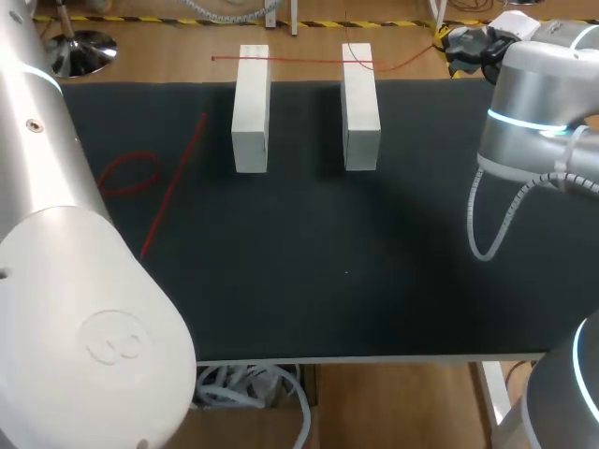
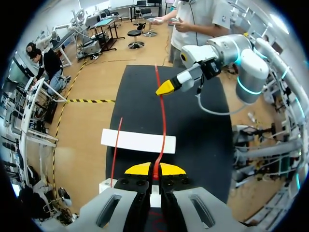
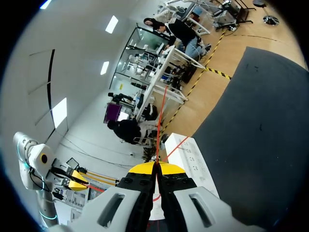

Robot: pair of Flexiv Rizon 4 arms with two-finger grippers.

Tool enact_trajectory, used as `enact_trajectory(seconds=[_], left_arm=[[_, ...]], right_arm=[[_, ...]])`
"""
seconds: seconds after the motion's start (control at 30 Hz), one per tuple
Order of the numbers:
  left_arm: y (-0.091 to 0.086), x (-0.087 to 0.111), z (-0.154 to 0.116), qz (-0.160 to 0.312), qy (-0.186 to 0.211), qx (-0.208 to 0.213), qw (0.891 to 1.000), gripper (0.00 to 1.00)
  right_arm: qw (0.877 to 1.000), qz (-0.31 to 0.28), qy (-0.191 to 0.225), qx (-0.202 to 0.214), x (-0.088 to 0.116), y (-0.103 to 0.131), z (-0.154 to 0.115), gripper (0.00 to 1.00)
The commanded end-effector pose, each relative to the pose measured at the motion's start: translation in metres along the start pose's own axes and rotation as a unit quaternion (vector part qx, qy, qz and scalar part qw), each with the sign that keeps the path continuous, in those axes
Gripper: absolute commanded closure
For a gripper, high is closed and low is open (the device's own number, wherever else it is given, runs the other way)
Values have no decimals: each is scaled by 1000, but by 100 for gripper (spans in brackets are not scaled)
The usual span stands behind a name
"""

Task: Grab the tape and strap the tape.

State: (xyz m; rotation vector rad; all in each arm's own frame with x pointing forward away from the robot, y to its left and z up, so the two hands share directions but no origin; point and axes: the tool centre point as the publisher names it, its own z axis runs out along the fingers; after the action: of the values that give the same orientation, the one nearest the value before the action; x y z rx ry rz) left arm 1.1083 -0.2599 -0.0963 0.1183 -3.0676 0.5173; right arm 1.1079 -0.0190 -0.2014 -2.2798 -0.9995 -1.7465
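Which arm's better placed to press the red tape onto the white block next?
Left, probably: left gripper is shut on the thin red tape right beside the white rectangular block it crosses; right gripper, also holding tape, hangs beyond, over the black mat.

A dark-topped table (image 1: 309, 281) stands on a wooden floor (image 1: 150, 56) crossed by a yellow-and-black striped line (image 1: 131, 19)

— The arms?
— Left arm (image 1: 75, 309) white and rounded, a screw (image 1: 34, 124), an embossed mark (image 1: 114, 344); right arm (image 1: 538, 84) silver-grey, a cyan ring (image 1: 524, 119), a looped white cable (image 1: 487, 224).
— And the grippers?
— Left gripper (image 2: 154, 169) and right gripper (image 3: 155, 168) alike: grey fingers (image 2: 125, 208), black screws (image 2: 126, 182), yellow tips (image 2: 138, 168).
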Motion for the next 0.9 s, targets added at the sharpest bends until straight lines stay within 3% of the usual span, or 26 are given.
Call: enact_trajectory(seconds=[0.03,0.9], left_arm=[[-2,-2,-1,0,2,-5,1000,100],[-22,-2,3,13,24,-55,998,100]], right_arm=[[1000,0,2,0,-1,0,0,100],[1000,0,2,0,-1,0,0,100]])
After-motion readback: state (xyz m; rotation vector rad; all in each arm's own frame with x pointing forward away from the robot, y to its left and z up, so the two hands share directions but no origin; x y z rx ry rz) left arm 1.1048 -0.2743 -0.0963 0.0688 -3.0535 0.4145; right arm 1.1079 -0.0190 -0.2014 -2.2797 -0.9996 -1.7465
